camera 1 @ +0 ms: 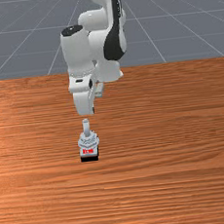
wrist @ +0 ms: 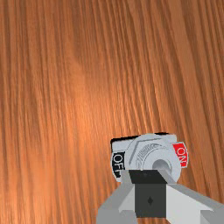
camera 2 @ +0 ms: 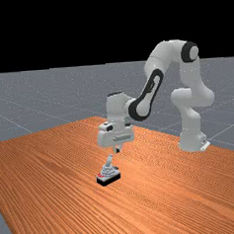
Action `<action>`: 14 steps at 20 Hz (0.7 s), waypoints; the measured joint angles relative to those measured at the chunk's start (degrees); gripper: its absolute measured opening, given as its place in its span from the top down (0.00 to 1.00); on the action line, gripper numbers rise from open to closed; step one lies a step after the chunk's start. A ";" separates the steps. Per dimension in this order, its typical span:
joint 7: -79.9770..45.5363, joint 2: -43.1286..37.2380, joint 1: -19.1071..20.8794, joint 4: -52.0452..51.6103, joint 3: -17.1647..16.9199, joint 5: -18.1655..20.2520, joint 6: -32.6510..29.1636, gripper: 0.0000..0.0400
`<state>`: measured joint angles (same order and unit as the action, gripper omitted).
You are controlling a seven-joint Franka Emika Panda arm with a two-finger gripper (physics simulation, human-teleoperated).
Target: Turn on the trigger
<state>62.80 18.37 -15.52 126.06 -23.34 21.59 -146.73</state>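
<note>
Toggle switch: the trigger here is this little grey toggle switch [camera 1: 88, 142], sitting on the wooden bench [camera 1: 184, 126], left of the middle in the front view.
Lever: sticks up from the switch [camera 2: 110, 161]. Looks to me like it tips a touch to the far side, toward the arm's base [camera 2: 192, 136], so I'd call it off for now.
Claw: fingers together, as far as I can tell, nothing held. It hangs just above the lever and a bit to its far side [camera 2: 117, 150], with a small gap and no contact.
Which way the lever lies from the claw: down and slightly to the near side, so away from the base. Left-right in the front view they pretty much line up.
ON label: the red one [wrist: 181, 155], on the near side of the switch, so that's where the lever has to go imo.
OFF label: the black one [wrist: 118, 164], on the far side, which is the side the claw is on. Handy.
Next move: I'd drop straight down behind the lever, then shove it toward the near side.
Watch out for: coming down right on the lever's tip. There's not much offset, so I'd maybe back off a hair to the far side first.
</note>
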 joint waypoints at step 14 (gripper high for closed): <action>-4.78 -3.73 -3.03 6.37 -2.52 -6.01 -1.69 1.00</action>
<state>58.03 14.63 -18.55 132.43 -25.86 15.58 -148.42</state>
